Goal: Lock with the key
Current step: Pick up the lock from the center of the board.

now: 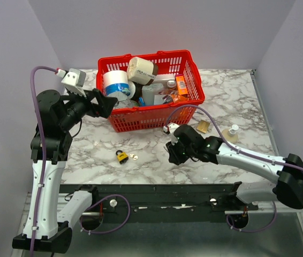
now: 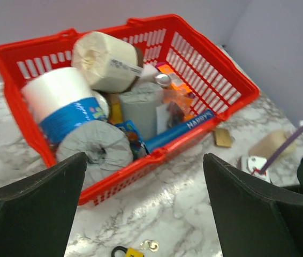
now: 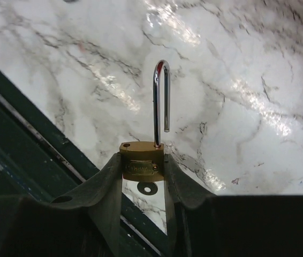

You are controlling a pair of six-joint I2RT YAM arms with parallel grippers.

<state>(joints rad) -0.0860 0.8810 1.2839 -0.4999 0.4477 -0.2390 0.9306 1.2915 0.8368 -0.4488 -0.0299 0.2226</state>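
Right hand [image 3: 142,167] pinches the brass padlock [image 3: 142,155], shackle [image 3: 156,96] open; left hand [image 2: 143,156] gapes empty, probably due to fetch the key [image 1: 133,157].

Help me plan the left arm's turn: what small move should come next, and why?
Probably lower the open left gripper toward what looks like the key on the table: the right gripper clamps the brass padlock, shackle open, and that key lies untouched.

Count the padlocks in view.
2. A brass padlock, shackle open, is clamped in the right tool. A yellow padlock lies on the table in front of the red basket. Others may be hidden in that basket.
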